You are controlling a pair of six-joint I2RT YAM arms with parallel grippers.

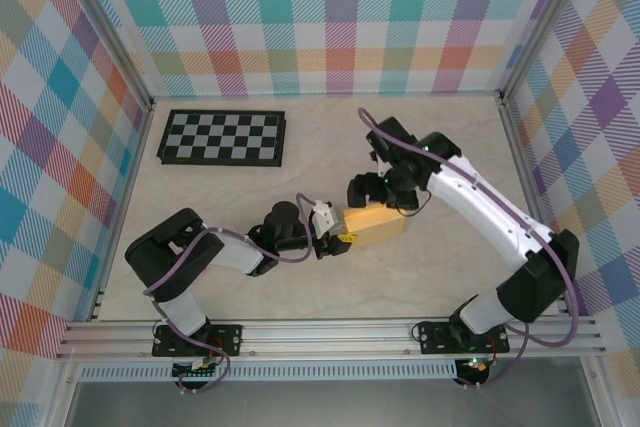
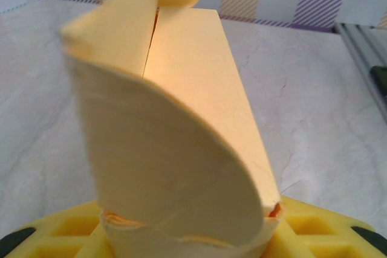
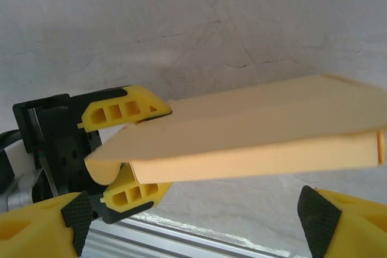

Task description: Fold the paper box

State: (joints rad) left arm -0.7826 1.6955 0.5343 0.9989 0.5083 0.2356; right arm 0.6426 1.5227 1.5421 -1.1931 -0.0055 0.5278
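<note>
Pale marbled tabletop (image 1: 450, 137); over it, one yellow-orange thin-card paper box (image 1: 378, 223), flat and rectangular (one flap curling loose), one end clenched between the left gripper's (image 1: 335, 239) yellow jaws, its long body just ahead of the right gripper's (image 3: 190, 222) released, wide-parted jaws.

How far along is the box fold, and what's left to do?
Done: the paper box has a flat rectangular body. In hand: the left pincer clamps one end; the right pincer stands open, gripping nothing. Left: the curled end flap looks untucked.
</note>
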